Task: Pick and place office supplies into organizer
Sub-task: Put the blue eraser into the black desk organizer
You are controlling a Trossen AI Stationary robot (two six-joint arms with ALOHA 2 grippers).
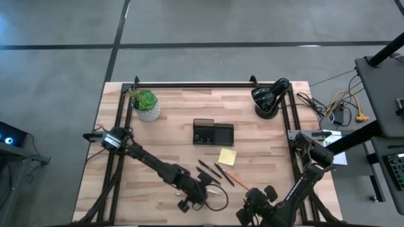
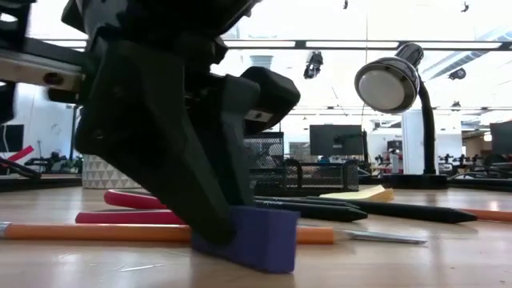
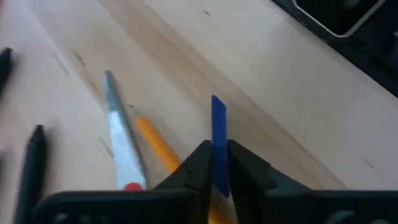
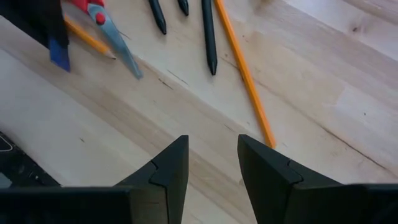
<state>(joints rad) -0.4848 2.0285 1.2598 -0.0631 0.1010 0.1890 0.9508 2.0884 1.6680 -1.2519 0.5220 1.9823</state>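
My left gripper [image 3: 217, 146] is shut on a blue eraser, its black fingertips [image 2: 248, 238] low over the table top beside an orange pencil [image 3: 155, 143]. The pencil lies flat and runs under the fingers. The red-handled scissors [image 2: 136, 208] lie flat next to it, with the blade [image 3: 118, 130] along the pencil. Black pens [image 1: 208, 170], a yellow sticky-note pad [image 1: 227, 156] and a second orange pencil [image 4: 242, 68] lie toward the middle. The dark organizer [image 1: 213, 132] stands beyond them. My right gripper [image 4: 211, 155] hovers open above bare wood near the front right. My left gripper slants down from the table's far left, and its black fingertips hold the blue eraser at the table just on the near side of the orange pencil [image 2: 104, 233]. The blue eraser shows between the pads. I cannot tell whether they touch the pencil.
A potted plant [image 1: 146, 104] stands at the far left and a black desk lamp [image 1: 268, 98] at the far right. A black frame rail [image 1: 189, 84] runs along the far edge. Bare wood lies between the organizer and the plant.
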